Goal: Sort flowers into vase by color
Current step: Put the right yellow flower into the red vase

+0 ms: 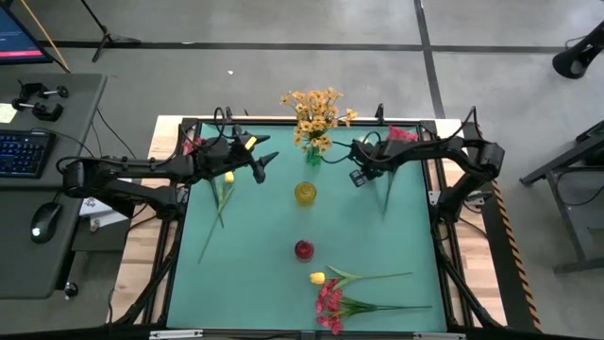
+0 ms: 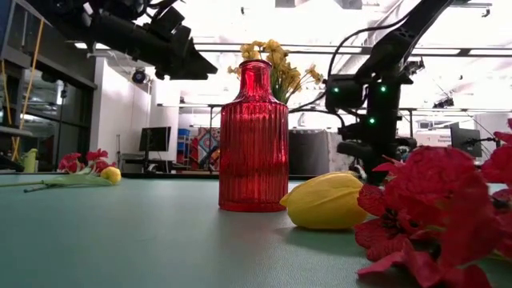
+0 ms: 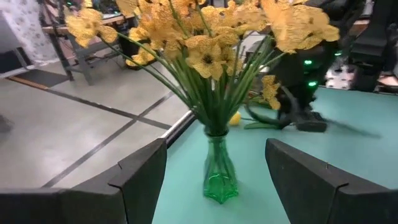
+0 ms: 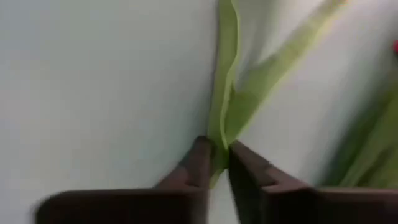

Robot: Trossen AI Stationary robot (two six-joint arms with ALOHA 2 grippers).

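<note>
A green vase (image 1: 311, 154) (image 3: 219, 177) at the far middle holds an orange-yellow spray (image 1: 317, 113). In front of it stand a yellow vase (image 1: 305, 193) and a red vase (image 1: 303, 249) (image 2: 253, 136). My left gripper (image 1: 265, 164) (image 3: 216, 144) hovers open to the left of the green vase, facing it. My right gripper (image 1: 376, 167) (image 4: 219, 143) is down on a yellow tulip beside the pink-red flower (image 1: 400, 134) lying at the far right. One yellow tulip (image 1: 227, 178) lies on the mat at the left. Another yellow tulip (image 1: 317, 278) (image 2: 326, 200) and a pink-red cluster (image 1: 329, 302) (image 2: 436, 200) lie near the front edge. My right gripper pinches the green leaves (image 4: 225, 118) along the far-right yellow tulip's stalk between its two fingertips (image 4: 200, 152). The fingers come from above, pointing down at the mat. The stalk (image 1: 388, 194) still lies flat on the table, and its leaves run on past the fingertips.
The three vases stand in a line down the middle of the green mat (image 1: 255, 283). A black frame rail (image 1: 444, 227) edges the table. A desk with keyboard (image 1: 24, 151) and mouse stands off to the left. Bare mat lies between the vases and the side rails.
</note>
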